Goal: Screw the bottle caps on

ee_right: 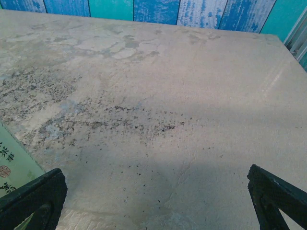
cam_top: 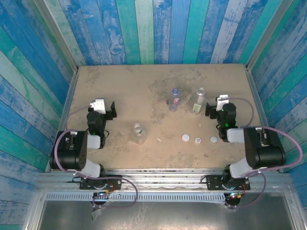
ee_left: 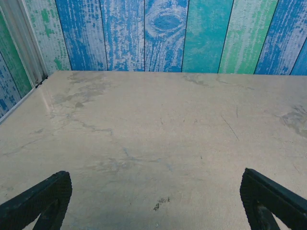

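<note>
Plainly, nothing is screwed on yet. From the top camera, the three bottle caps (cam_top: pixel 197 139) lie loose in a short row on the table (cam_top: pixel 120 86), near the front and just ahead of the right arm. The plain bottle (cam_top: pixel 139 133) stands alone to their left; the pink-purple bottle (cam_top: pixel 174 99) and the green-yellow bottle (cam_top: pixel 198 101) stand close together farther back; all three are upright, with bare necks as far as I can tell, so every capping is left to do. The left gripper (cam_top: pixel 102 107) waits near the table's left edge, jaws spread and empty; the right gripper (cam_top: pixel 219 106) sits just beside the green-yellow bottle, likewise spread and holding nothing. Room is widest across the far half of the table; the plank walls (cam_top: pixel 153 28) and the metal side rails (cam_top: pixel 67 103) close in on three sides.

From the left wrist, its fingers (ee_left: pixel 38 201) stand wide apart at the bottom corners; bare tabletop runs between them to the back wall, and the left rail (ee_left: pixel 24 48) is the near edge to mind.

From the right wrist, the fingers (ee_right: pixel 36 199) gape over stained, bare surface; a strip of the green-yellow bottle's label (ee_right: pixel 12 160) shows beside the left-hand finger, so I judge a sideways swing there could topple it; the other side lies free up to the right rail (ee_right: pixel 297 33).
</note>
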